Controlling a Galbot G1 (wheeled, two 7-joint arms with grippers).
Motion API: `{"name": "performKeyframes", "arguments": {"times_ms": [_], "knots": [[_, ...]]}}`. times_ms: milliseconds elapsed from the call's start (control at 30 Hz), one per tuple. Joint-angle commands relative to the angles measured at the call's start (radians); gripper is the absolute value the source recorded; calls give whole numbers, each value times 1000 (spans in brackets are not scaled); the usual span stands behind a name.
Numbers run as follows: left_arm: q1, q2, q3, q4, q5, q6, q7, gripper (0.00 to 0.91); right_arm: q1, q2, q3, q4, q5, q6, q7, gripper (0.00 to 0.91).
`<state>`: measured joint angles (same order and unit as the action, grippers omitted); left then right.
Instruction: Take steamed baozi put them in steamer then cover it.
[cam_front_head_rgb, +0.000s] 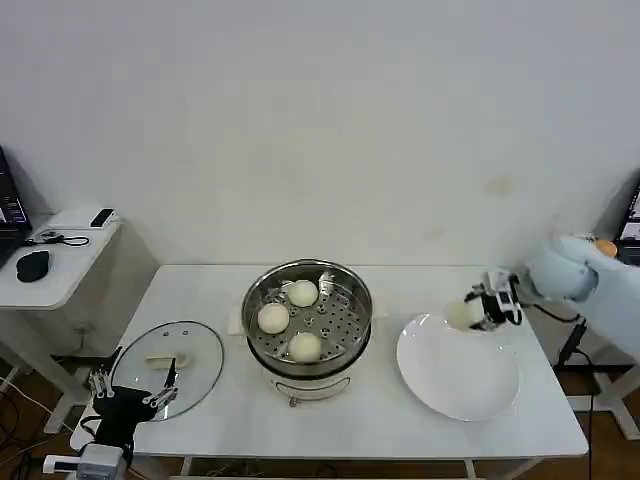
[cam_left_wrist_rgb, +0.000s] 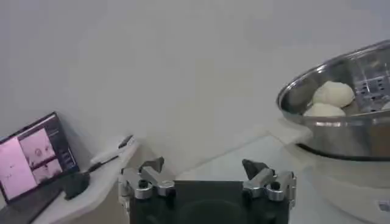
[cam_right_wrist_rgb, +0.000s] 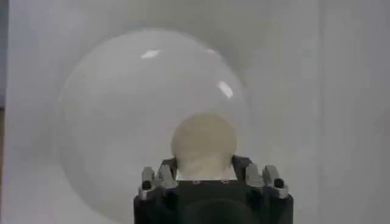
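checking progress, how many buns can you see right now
4: three buns lie in the steamer; the fourth bun is held by the right gripper over the white plate.

Head camera high over the table (cam_front_head_rgb: 200, 300) (facing down); wrist cameras low, close behind their jaws.

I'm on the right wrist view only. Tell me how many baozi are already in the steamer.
Observer: Three sit on the perforated tray of the steamer.
Operator: Report where the cover is.
Observer: The cover lies flat on the table, on the steamer's left side.
Operator: Give me the left tool.
Observer: The left tool is open, at the cover's near edge.
Operator: Confirm my grip.
Observer: The right tool holds the fourth baozi at the plate's far edge.
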<state>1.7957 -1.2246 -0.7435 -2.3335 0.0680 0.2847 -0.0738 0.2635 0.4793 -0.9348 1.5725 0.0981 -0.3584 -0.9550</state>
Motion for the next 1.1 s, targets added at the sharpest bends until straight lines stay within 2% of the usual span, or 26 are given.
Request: {"name": "performKeyframes", "arguments": {"times_ms": [33,67,133,200,333,533,667,833,1100], "knots": [[0,0,-1,0,-1,0,0,907,398,184,-251,65,270,-150,67,625],[1,0,-1,1,-2,0,0,907,400,184,-258,65,278,-152,72,625],[0,0,4,4,-1,-2,-1,907,414,281,-291,57,331,-190,110,625],[-3,-4,7,5,2,-1,-2,907,411,329,-300,45,367,-204,128,625],[4,-2,2,-8,2,-1,-2,907,375,431,-300,-1,456,-254,216,625],[9,-7,-6,-17,3,-1,-2,907,296,586,-279,-82,538,-326,300,635],[8,-10,-17,-12,2,-2,-2,907,241,653,-266,-133,576,-368,340,635],[7,-12,-24,-9,1,-5,-2,907,199,687,-285,-186,532,-370,334,635],[-7,-12,-26,14,0,-10,-4,907,169,655,-304,-194,484,-370,321,635]]}}
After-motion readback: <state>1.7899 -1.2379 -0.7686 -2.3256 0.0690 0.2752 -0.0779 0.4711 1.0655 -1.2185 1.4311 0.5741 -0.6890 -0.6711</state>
